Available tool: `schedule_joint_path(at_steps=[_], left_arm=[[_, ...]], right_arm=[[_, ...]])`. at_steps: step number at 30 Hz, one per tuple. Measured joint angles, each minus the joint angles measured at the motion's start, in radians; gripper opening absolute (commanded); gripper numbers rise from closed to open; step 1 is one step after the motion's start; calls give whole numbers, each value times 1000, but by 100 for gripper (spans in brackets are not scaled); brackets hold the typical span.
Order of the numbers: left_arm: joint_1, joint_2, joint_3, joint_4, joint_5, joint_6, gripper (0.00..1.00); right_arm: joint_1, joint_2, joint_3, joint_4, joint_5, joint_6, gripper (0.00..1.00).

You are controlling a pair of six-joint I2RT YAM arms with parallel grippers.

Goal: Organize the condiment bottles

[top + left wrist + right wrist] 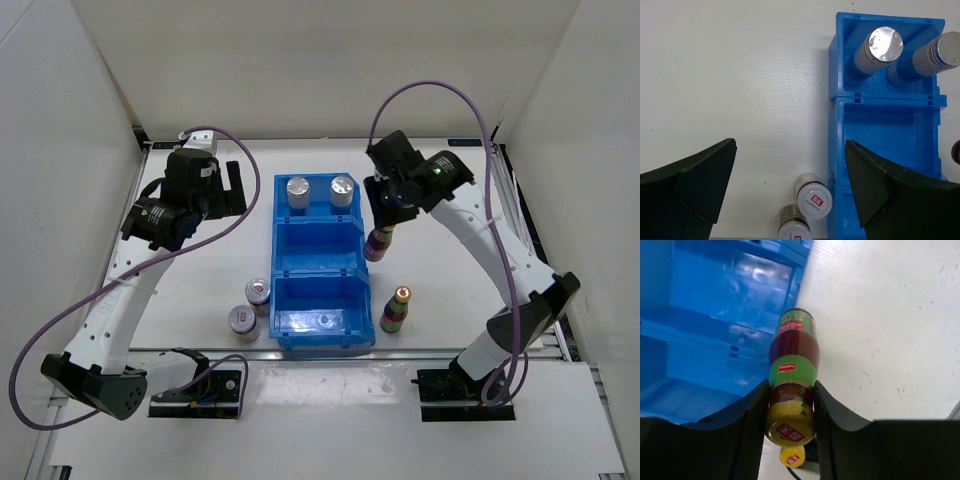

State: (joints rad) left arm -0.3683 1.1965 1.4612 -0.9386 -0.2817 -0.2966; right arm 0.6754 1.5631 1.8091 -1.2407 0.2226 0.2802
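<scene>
While left fingers (690, 190) gape wide over table (740, 75), right fingers (751, 430) clamp slim bottle (792, 370) beside bin (700, 315).

The top camera hangs above the near edge of the table (430, 275), looking steeply down over all of it and the bin (318, 255). The left wrist camera looks straight down from some height, sharing the bin and a jar (814, 201) beside it. The right wrist camera sits close, looking along a bottle (792, 365) by the bin.
</scene>
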Motion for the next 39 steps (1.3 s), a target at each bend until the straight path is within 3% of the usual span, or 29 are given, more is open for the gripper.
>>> schedule_joint_path(at_steps=[12, 36, 37, 39], left_arm=[[0, -41, -22, -3, -29, 13, 100], [0, -61, -81, -4, -51, 26, 100], [0, -62, -81, -5, -51, 26, 100], [0, -63, -81, -4, -51, 27, 100]], right_arm=[[48, 257, 168, 10, 10, -33, 0], [77, 451, 269, 74, -55, -72, 0], [77, 451, 256, 77, -56, -74, 1], [78, 452, 238, 82, -56, -75, 20]])
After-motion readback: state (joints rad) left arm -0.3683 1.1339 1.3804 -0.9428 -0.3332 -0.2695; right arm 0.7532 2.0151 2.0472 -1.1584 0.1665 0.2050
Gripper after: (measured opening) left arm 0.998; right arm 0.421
